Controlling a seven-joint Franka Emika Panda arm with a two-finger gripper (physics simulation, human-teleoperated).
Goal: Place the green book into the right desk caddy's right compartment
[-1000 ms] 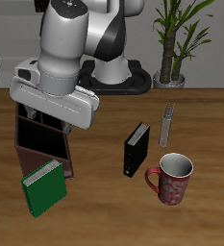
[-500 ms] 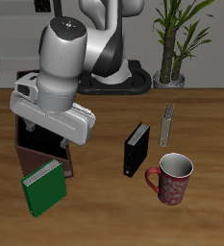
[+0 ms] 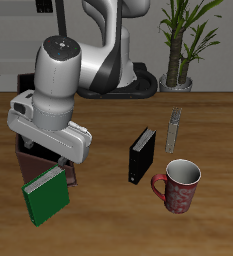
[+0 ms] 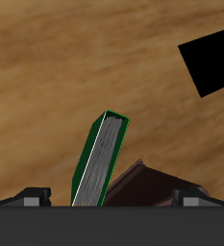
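Green book point(image 3: 46, 195): nearest the bench's front edge, standing tilted on the wood with its cover facing forward and its white page edges along the top; its far end sits just in front of the near end of the right desk caddy. In the wrist view the green book point(image 4: 101, 161) shows edge-on, leaning, grey-white pages between green covers.
Red mug point(image 3: 178, 186): patterned, upright on the bench, near the front, well apart from the green book, handle turned toward the bench's middle.
Black book point(image 3: 142, 154): small, standing upright on the bench just behind and beside the mug.
Grey slim object point(image 3: 173, 130): lying on the bench behind the mug; too small to name.
Right desk caddy point(image 3: 36, 160): dark reddish-brown box running away from the front edge; mostly hidden under the arm, only its near end and a side wall show.
Right compartment: at the caddy's far end, hidden by the arm; cannot tell what is in it.
Claw point(image 3: 50, 150): hangs low over the caddy, its fingers hidden under the arm's white housing; in the wrist view they stand wide apart, and nothing is seen between them.
Potted plant point(image 3: 180, 45): at the bench's far edge, behind the grey object.
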